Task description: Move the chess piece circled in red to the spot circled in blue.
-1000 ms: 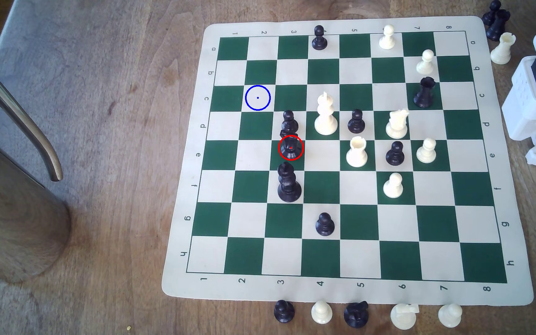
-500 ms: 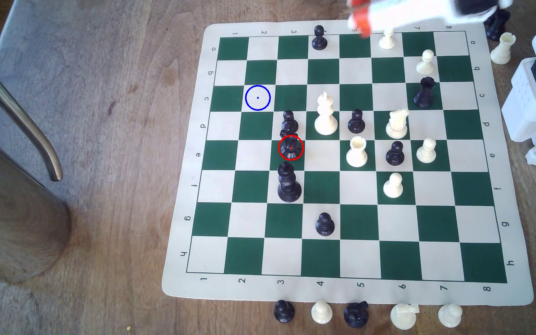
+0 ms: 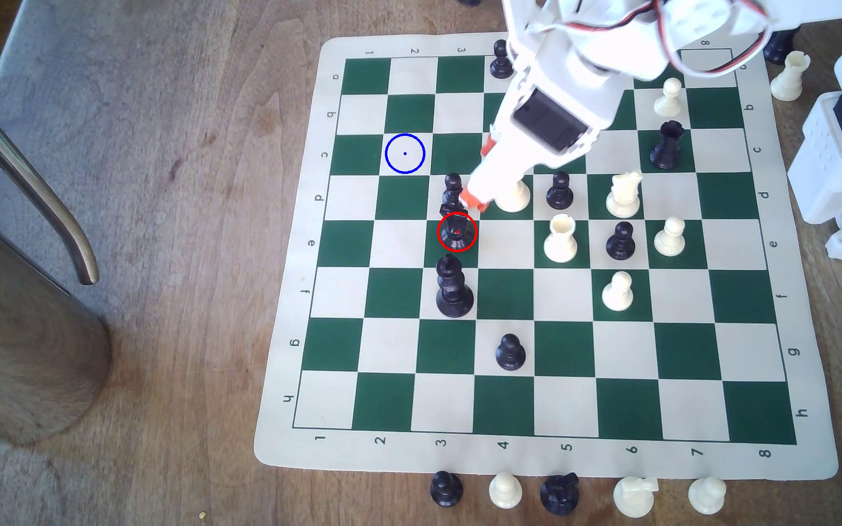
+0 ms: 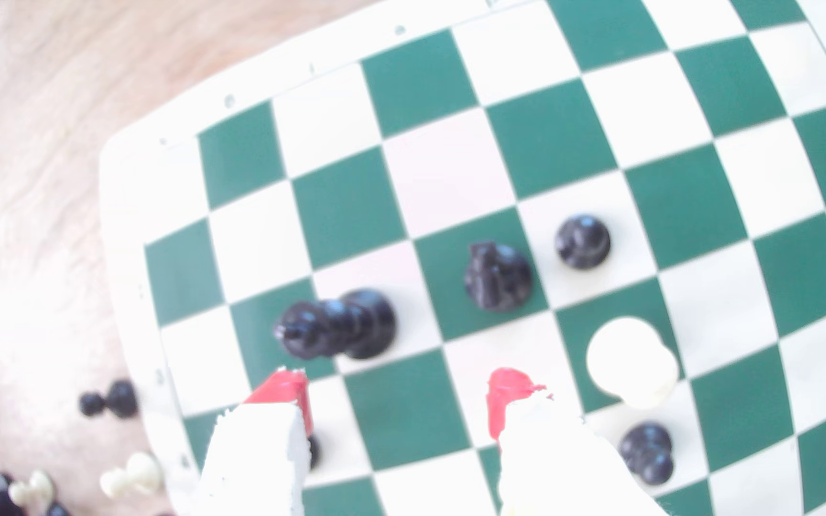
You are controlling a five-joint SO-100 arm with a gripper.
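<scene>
1. Exterior view: claw (image 3: 473,201) w/ orange tips hangs over the board (image 3: 550,455), reaching in from the view's upper right. Tips sit just above the black knight (image 3: 457,233) in the red ring; contact can't be told.
2. Black pawn (image 3: 453,189) just beside the claw on the view's left, big white piece (image 3: 512,194) just beside it on the right, partly behind the arm.
3. Tall black piece (image 3: 453,288) one square past the knight, away from the claw.
4. Blue-ringed spot (image 3: 405,153) well off to the claw's left in this view, on a bare cream square, nothing on it.
5. Wrist view: red-tipped fingers (image 4: 284,392) spread wide apart, nothing between them. Claw open.
6. Knight (image 4: 498,278) stands upright on a green square ahead of the tips, clear gap between, not gripped.
7. Tall black piece (image 4: 339,322) close ahead of one finger; pawn (image 4: 582,241) beyond the knight; white piece (image 4: 632,362) near the other finger.
</scene>
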